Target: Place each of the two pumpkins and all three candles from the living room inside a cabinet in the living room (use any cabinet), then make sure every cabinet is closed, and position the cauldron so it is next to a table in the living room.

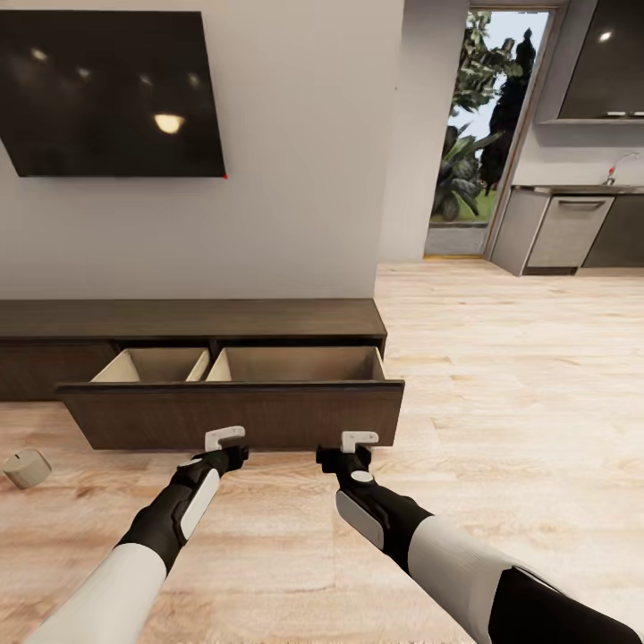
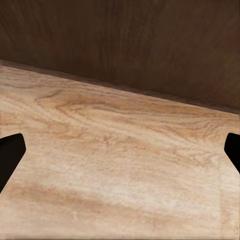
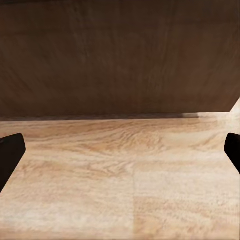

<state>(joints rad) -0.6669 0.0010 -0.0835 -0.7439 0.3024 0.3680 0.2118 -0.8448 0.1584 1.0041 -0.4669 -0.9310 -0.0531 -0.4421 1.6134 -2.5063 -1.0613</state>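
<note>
Both pincers, left pincer (image 1: 224, 438) and right pincer (image 1: 360, 440), hang released and empty just before the cabinet's (image 1: 192, 317) pulled-out drawer front (image 1: 233, 413); a candle (image 1: 27, 468) lies on the floor well leftward, nearer the left arm.

Both arms extended forward, low; left gripper (image 1: 224, 438) and right gripper (image 1: 360, 440) jaws spread.
</note>
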